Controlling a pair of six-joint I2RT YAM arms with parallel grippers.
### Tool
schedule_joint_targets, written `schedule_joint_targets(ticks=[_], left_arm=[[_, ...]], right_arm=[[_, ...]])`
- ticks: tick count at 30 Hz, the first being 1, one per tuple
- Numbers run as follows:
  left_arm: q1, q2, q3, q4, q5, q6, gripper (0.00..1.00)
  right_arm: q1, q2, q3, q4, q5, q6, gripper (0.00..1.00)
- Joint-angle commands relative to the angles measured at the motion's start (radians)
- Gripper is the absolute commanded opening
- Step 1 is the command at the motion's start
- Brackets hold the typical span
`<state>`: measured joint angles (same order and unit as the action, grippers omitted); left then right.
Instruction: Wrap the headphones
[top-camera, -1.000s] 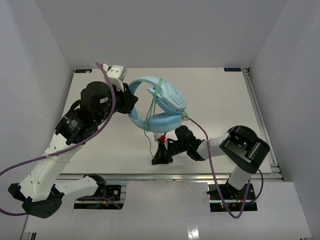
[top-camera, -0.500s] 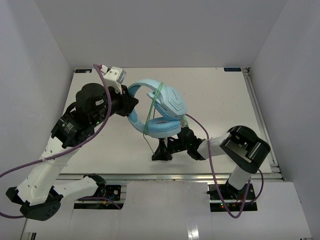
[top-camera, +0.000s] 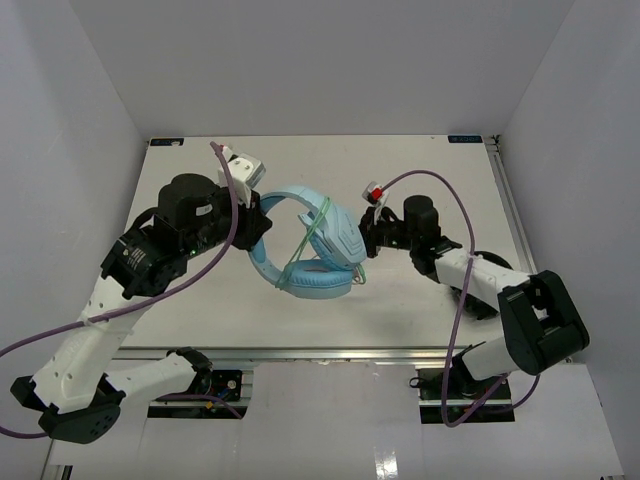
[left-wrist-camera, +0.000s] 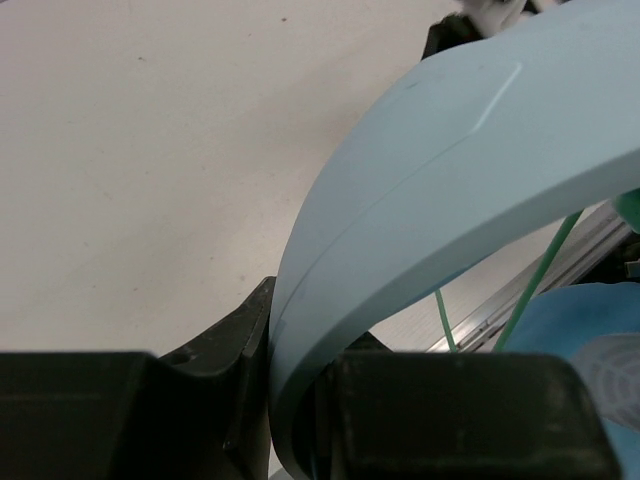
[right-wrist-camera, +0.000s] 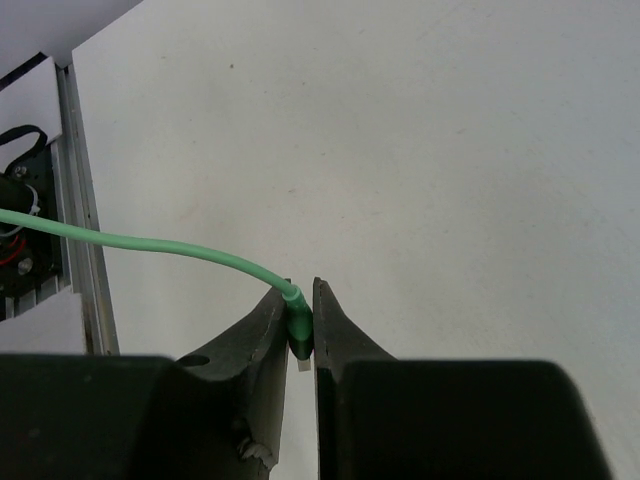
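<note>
The light blue headphones (top-camera: 315, 245) hang above the table's middle, held by the headband (left-wrist-camera: 420, 190). My left gripper (top-camera: 262, 222) is shut on the headband's left end, which fills the left wrist view. The thin green cable (top-camera: 305, 240) runs across the earcups in loops. My right gripper (top-camera: 368, 245) sits just right of the earcups and is shut on the cable's green plug (right-wrist-camera: 300, 330); the cable (right-wrist-camera: 150, 243) leads away to the left in the right wrist view.
The white table (top-camera: 450, 200) has a metal rail (top-camera: 520, 240) along its right edge and another along its near edge. White walls close in the left, back and right. Purple arm cables (top-camera: 420, 180) loop above both arms.
My right gripper has swung from under the headphones near the front edge up to their right side, carrying the cable plug. The headphones have tilted and dropped slightly.
</note>
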<state>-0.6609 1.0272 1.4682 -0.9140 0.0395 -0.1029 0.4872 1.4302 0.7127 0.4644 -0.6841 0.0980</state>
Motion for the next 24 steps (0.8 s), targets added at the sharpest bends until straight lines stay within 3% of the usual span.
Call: schedule_joint_targets(ticks=[1,6,11,24], left_arm=[[-0.003,-0.033,-0.054,-0.037,-0.015,0.082,0.0],[-0.003,-0.019,-0.168,-0.01,-0.044,0.183,0.0],[-0.027,0.008,-0.228,0.015,-0.217,0.226,0.0],[-0.18,0.259,-0.301,0.151,-0.656,0.294,0.0]], right_arm=[[-0.061,-0.058,0.139,-0.266,0.112,-0.01,0.08],[-0.068,-0.085,0.352,-0.547,0.174,-0.084,0.08],[-0.068,-0.089,0.482,-0.724,0.219,-0.134,0.08],[0.002,-0.051,0.592,-0.879,0.269,-0.181,0.08]])
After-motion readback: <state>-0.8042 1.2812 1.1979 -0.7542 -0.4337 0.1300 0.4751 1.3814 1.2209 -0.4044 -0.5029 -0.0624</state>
